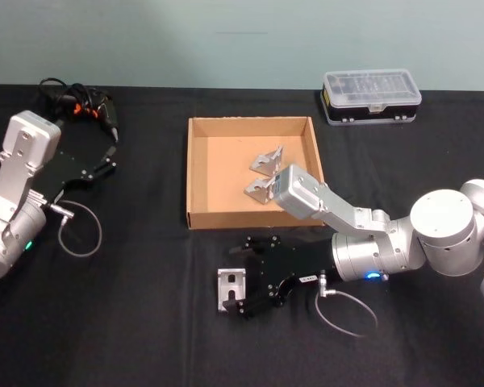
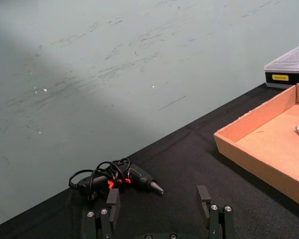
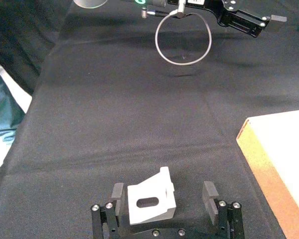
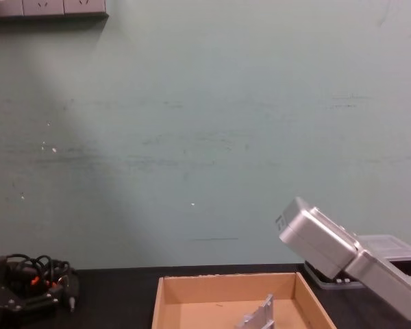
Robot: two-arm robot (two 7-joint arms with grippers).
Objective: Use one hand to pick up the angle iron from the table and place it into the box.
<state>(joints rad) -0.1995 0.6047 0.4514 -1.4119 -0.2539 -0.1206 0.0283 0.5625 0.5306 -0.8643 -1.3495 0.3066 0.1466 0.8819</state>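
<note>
1. Straddling the angle iron (image 3: 151, 203) on the table (image 1: 145, 339), my right gripper (image 3: 164, 199) sits in front of the box's (image 1: 195, 173) near wall; its fingers are spread, one on each side, and from the right wrist view I can see that they do not touch the part.
2. Head view adds two more brackets (image 1: 266, 173) lying inside the box.
3. My left gripper (image 2: 159, 201) hangs parked far left, fingers apart, near a corded tool (image 2: 117, 178).
4. Bare black tabletop lies left of the angle iron; the box's near wall stands between it and the interior.
</note>
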